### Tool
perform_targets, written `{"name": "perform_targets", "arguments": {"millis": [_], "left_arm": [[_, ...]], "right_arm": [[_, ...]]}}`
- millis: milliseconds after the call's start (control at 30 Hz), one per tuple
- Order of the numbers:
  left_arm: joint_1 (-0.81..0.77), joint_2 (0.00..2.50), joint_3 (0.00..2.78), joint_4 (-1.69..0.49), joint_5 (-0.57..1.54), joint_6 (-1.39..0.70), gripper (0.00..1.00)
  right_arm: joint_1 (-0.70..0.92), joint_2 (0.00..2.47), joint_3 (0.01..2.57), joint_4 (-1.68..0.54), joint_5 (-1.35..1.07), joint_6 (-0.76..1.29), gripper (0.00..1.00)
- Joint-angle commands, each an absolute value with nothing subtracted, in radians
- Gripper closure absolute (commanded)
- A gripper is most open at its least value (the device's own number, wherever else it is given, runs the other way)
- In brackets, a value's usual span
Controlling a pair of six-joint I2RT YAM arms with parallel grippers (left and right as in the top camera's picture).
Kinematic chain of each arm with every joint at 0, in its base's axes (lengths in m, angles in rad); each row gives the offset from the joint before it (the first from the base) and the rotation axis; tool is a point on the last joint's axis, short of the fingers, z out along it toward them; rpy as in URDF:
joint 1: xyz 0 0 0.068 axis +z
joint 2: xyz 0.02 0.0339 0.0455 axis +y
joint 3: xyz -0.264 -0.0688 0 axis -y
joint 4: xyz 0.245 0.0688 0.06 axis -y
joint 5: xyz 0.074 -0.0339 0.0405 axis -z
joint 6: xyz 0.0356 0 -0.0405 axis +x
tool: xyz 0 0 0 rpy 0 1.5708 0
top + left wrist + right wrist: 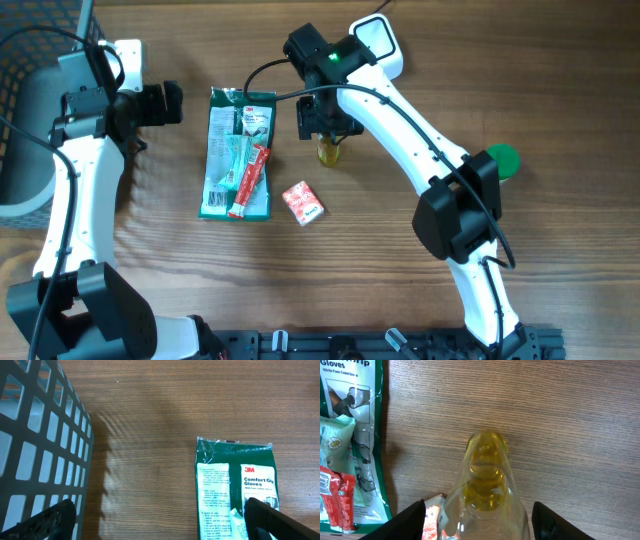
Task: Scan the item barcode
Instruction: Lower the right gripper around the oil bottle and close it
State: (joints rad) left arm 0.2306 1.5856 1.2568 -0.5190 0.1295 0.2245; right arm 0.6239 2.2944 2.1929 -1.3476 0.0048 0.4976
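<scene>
A clear bottle (487, 490) of yellow liquid stands on the wooden table; in the overhead view the bottle (329, 150) shows just below the right wrist. My right gripper (479, 512) straddles it, open, with a gap between each finger and the glass. No barcode shows on it. My left gripper (160, 512) hovers open over bare wood, with nothing between its fingers, to the left of a green glove pack (235, 490). From above, the left gripper (165, 103) is at the upper left and the right gripper (325, 122) is near the top centre.
The glove pack (240, 150) lies flat with a red sachet (250, 180) on it. A small red-and-white box (303, 202) lies below the bottle. A black mesh basket (30, 60) fills the top left corner. A green object (503, 160) sits behind the right arm.
</scene>
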Motion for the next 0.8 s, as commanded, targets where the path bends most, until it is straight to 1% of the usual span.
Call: {"name": "perform_targets", "arguments": {"millis": [0,233,333,533,767], "left_arm": [[0.233,1.573,1.270,-0.517,0.141,0.239,0.00],[0.233,1.573,1.270,-0.517,0.141,0.239,0.00],[0.233,1.573,1.270,-0.517,0.141,0.239,0.00],[0.233,1.573,1.270,-0.517,0.141,0.239,0.00],[0.233,1.573,1.270,-0.517,0.141,0.239,0.00]], "right_arm": [[0.632,2.317,2.184,-1.354,0.028,0.529,0.32],[0.634,2.317,2.184,-1.367,0.045,0.554,0.33],[0.634,2.317,2.184,-1.368,0.044,0.554,0.38],[0.634,2.317,2.184,-1.385,0.044,0.554,0.37],[0.634,2.317,2.184,-1.386,0.044,0.554,0.39]]}}
